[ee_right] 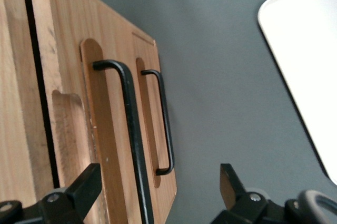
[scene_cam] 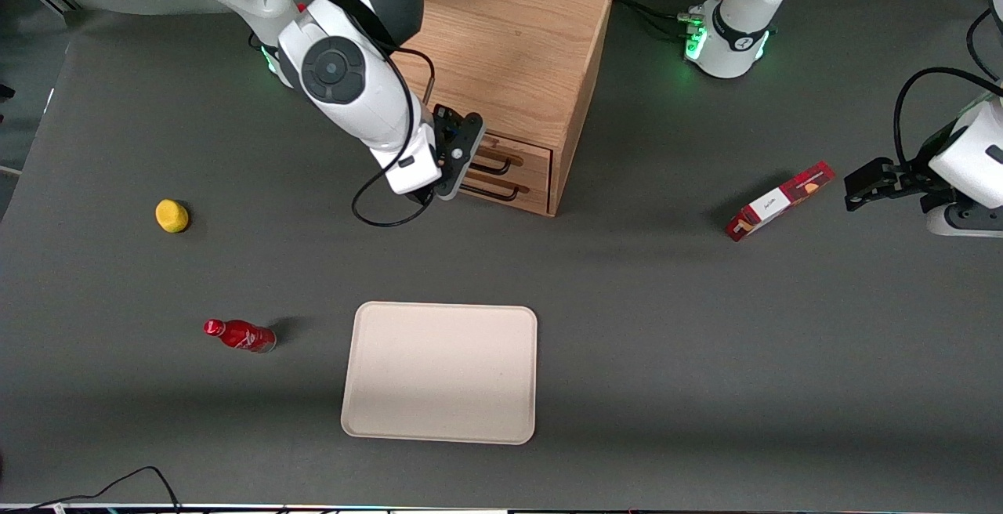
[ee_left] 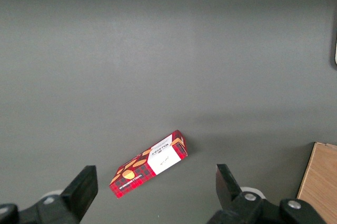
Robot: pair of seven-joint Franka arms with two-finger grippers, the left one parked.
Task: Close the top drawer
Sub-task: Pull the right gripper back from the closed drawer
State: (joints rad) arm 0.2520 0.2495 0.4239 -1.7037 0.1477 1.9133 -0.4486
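Front view, gripper (scene_cam: 453,165) with fingers spread wide and empty, just in front of the top drawer (scene_cam: 513,155) of the oak cabinet (scene_cam: 509,44), black wire handle (ee_right: 126,129) beside one finger (ee_right: 84,187), smooth grey tabletop (scene_cam: 666,326) open nearer the camera, rounded cream tray (scene_cam: 440,373) well apart.

Matt oak top drawer (ee_right: 63,103), black wire handle (ee_right: 131,145)

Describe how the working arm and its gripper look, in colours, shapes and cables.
The working arm has rounded glossy white shells with black joint sections and a dark round cap on one joint. A thin black cable loops from it down near the wrist. A green light glows at its base. The gripper, in front of the oak cabinet's drawers, is a flat black body with black, wedge-shaped fingers.
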